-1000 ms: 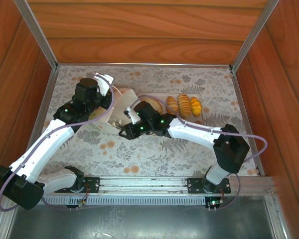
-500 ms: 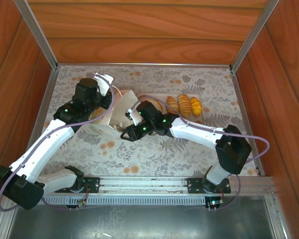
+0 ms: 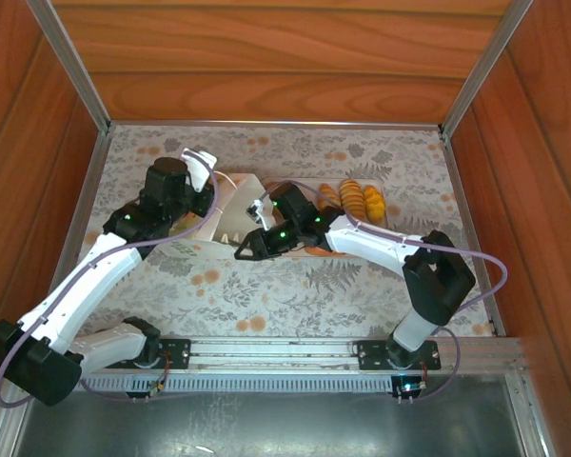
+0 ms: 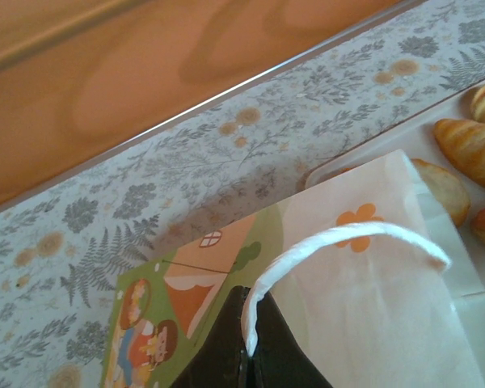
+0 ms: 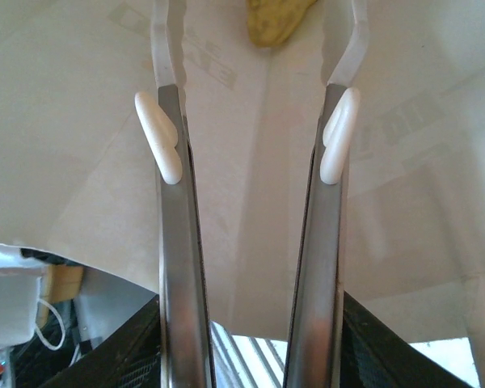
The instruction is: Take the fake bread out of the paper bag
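The job is well under way but not finished. Several pieces of the fake bread [image 3: 351,200] already lie on the tray [image 4: 408,137], which sits near the far edge of the table [image 3: 362,276], right of its middle; the left wrist view shows at least four golden-brown rolls there, close together, the nearest just beside the bag's side.

The paper bag [image 3: 230,205] lies just left of the tray, toward the table's far-left part, tipped with its mouth facing the tray. The left gripper [image 4: 246,356] has its jaws together, clamped on the bag's white cord handle [image 4: 347,238], and so holds the bag up and its mouth open.

The right gripper [image 5: 255,97] reaches into that mouth from the right; its two long fingers [image 5: 168,153] stand apart with nothing between them. Ahead of them, deep at the bag's closed end, sits one small yellow piece [image 5: 276,20], close to the fingertips and untouched.

By my reading, what is left is at least this one piece: reach further in, close on it, draw it out and set it with the others. Whether more bread hides in the bag's folds I cannot tell; only the pale inner walls show around the fingers.
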